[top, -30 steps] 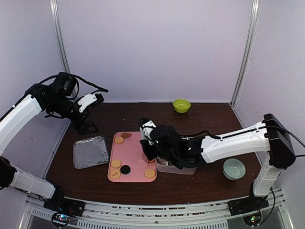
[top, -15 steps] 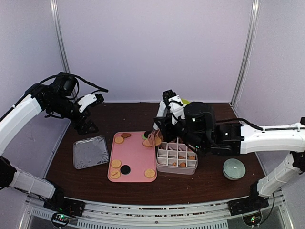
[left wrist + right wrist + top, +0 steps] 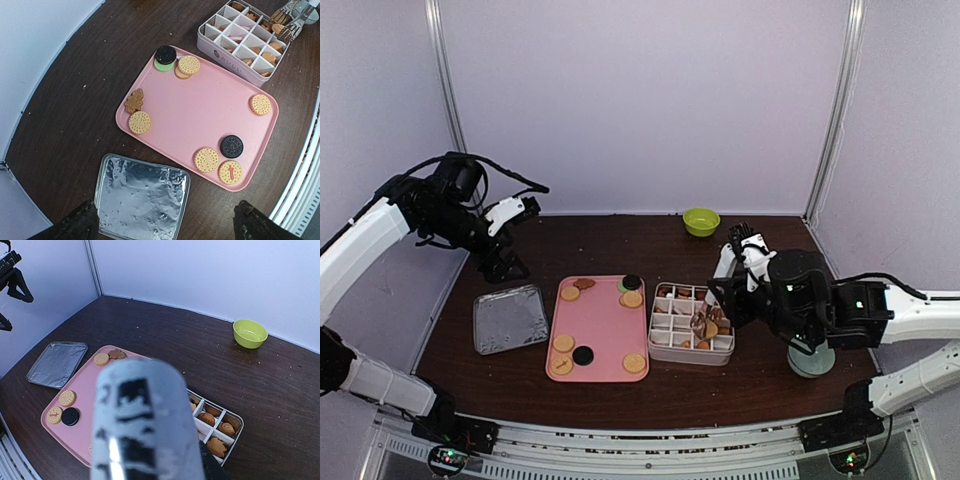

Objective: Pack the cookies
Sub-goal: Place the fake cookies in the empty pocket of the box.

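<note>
The left fingers (image 3: 75, 226) stand wide apart and hold nothing, raised above the table (image 3: 760, 385). A silver tray (image 3: 142, 200) lies below, between them. Just beyond it lies a pink tray (image 3: 200, 107). Cookies lie loose on it:
- a black one on a green one, beside a tan round, at the corner farthest from these fingers
- a brown tree-shaped one and a tan round on the left edge
- a tan round on the right edge
- a black one, a tan round and a red-marked round at the near corner

The right fingers (image 3: 728, 296) are closed narrowly on the metal tongs (image 3: 291, 19). The handle fills the right wrist view as a grey blur. The tong tips hang ahead of these fingers, over a divided box (image 3: 665, 352) that sits just beside the pink tray. More cookies lie in several of its compartments. Whether the tips pinch one cannot be told. A green bowl (image 3: 701, 221) stands well beyond the right fingers, near the back wall.
</note>
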`<act>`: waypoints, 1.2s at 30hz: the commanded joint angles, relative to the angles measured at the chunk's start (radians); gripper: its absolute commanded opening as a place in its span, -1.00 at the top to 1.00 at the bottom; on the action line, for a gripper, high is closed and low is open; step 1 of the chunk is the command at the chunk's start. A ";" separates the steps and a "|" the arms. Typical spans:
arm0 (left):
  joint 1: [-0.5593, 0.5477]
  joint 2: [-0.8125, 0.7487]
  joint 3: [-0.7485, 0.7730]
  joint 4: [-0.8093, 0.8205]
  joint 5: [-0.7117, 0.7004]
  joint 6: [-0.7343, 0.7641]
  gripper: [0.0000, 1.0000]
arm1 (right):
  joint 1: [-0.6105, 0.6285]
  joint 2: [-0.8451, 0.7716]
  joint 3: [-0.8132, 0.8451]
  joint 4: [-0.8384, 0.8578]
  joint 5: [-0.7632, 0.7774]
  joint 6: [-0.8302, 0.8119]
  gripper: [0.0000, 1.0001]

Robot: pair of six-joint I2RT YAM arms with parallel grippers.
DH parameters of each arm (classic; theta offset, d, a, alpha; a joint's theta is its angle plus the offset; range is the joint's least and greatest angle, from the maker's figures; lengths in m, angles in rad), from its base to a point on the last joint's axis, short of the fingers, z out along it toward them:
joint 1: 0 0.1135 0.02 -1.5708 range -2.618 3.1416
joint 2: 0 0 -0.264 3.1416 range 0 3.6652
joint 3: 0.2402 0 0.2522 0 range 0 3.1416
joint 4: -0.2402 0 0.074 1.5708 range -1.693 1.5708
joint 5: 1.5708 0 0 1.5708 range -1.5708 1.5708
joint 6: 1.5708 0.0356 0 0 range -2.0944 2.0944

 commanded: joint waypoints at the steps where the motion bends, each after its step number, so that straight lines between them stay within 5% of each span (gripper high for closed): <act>1: 0.007 0.010 0.011 0.007 0.035 -0.011 -0.93 | -0.004 -0.023 -0.020 -0.034 0.038 0.046 0.95; 12: 0.007 0.018 0.016 -0.002 0.039 -0.010 -0.92 | -0.004 -0.001 -0.056 -0.039 0.085 0.051 0.92; 22: 0.007 0.028 0.028 -0.012 0.051 -0.006 -0.91 | -0.004 -0.005 -0.050 -0.050 0.068 0.049 0.29; 36: 0.006 0.027 0.025 -0.025 0.053 0.005 -0.90 | -0.008 -0.030 -0.027 -0.046 0.056 0.025 0.13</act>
